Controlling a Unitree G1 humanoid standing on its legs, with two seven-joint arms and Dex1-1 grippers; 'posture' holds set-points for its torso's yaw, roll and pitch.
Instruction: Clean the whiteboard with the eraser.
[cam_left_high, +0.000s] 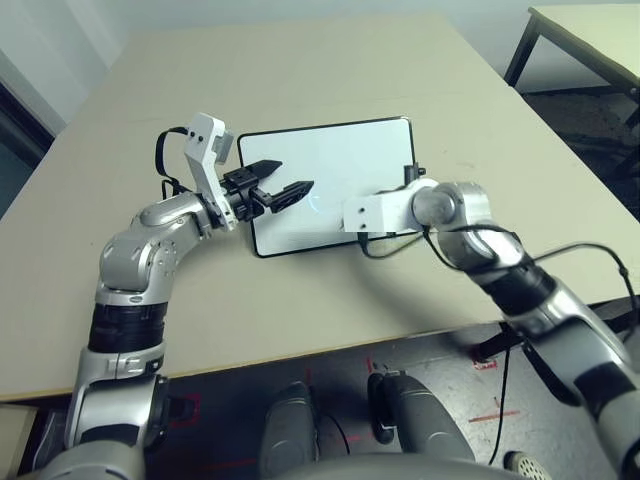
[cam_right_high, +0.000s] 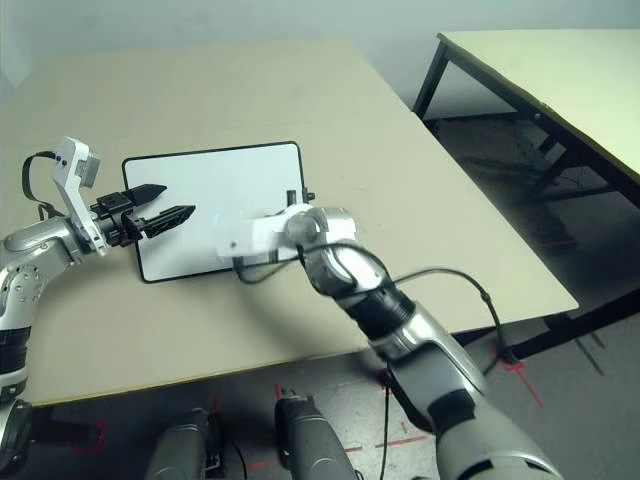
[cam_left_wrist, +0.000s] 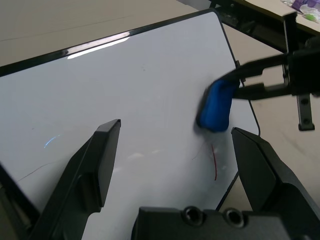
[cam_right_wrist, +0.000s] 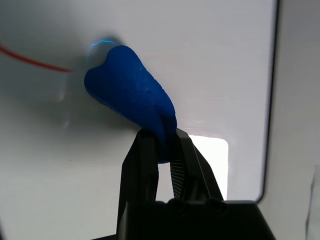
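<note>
The whiteboard (cam_left_high: 345, 150) lies flat in the middle of the beige table. My right gripper (cam_right_wrist: 162, 137) is shut on the blue eraser (cam_right_wrist: 131, 100), whose squashed end presses on the board near a thin red marker line (cam_right_wrist: 30, 60). From the head view, the white housing of my right wrist (cam_left_high: 375, 212) reaches over the board's near right corner and covers that gripper. My left gripper (cam_left_high: 290, 177) hovers open over the board's left part, holding nothing. Its wrist view shows the eraser (cam_left_wrist: 216, 105) between the other gripper's black fingers (cam_left_wrist: 255, 80), with a red stroke (cam_left_wrist: 215, 160) beside it.
The beige table (cam_left_high: 300, 80) has bare surface all round the board, and its front edge runs close to my body. A second table (cam_right_high: 540, 70) stands to the back right across a gap of floor. A black cable (cam_left_high: 560, 255) loops off my right forearm.
</note>
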